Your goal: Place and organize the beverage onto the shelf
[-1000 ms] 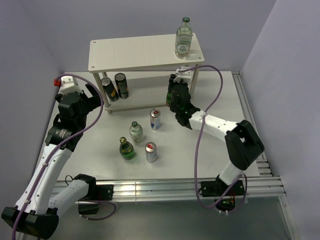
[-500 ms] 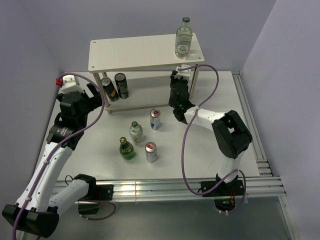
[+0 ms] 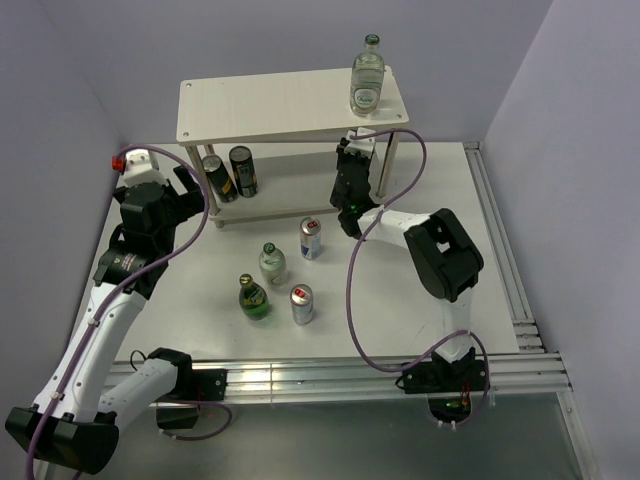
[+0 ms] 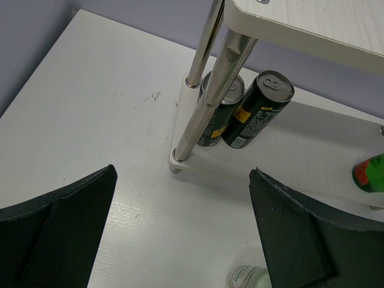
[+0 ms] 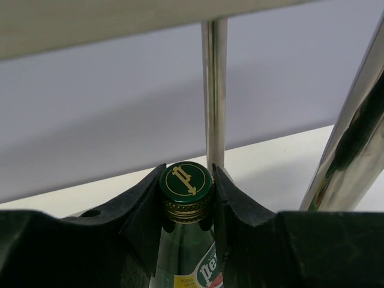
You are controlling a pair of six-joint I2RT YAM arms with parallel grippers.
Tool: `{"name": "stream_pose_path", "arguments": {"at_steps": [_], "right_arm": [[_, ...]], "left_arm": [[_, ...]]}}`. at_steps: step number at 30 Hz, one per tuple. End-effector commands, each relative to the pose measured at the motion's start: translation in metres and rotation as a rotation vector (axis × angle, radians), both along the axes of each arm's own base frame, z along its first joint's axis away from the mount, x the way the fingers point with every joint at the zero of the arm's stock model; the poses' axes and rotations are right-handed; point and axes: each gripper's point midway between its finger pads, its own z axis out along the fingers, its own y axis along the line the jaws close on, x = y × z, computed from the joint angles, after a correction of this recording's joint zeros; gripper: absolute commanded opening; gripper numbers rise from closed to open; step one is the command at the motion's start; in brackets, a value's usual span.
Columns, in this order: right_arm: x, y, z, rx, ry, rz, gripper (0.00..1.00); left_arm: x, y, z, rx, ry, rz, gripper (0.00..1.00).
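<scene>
plain pale lavender walls close the scene on three sides: the back wall (image 3: 250, 40) across the top of the overhead frame, the left wall (image 3: 45, 110) down the left edge, and the right wall (image 3: 585, 150) slanting down the right. they meet a white table (image 3: 440, 310) with a matte top that fills the centre and carries a few small dark marks. ribbed aluminium near rails (image 3: 330, 378) run along its bottom edge, and side rails (image 3: 500, 240) climb its right edge. below, a dull grey-green floor (image 3: 330, 440) shows at the bottom. the light is soft and even, with faint shadows and a bright glare on the near rails.
</scene>
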Motion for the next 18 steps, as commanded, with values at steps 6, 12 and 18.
{"name": "stream_pose_path", "arguments": {"at_steps": [6,12,18], "right_arm": [[0.002,-0.013,0.064,0.156,-0.181,-0.062,0.32],[0.001,-0.014,0.059,0.149,-0.164,-0.074,0.68],[-0.003,-0.018,0.062,0.158,-0.152,-0.080,0.97]], "left_arm": [[0.003,0.000,0.012,-0.028,-0.042,-0.005,0.99],[0.003,0.001,0.012,-0.028,-0.042,-0.001,0.99],[0.003,0.000,0.013,-0.030,-0.045,-0.004,0.99]]}}
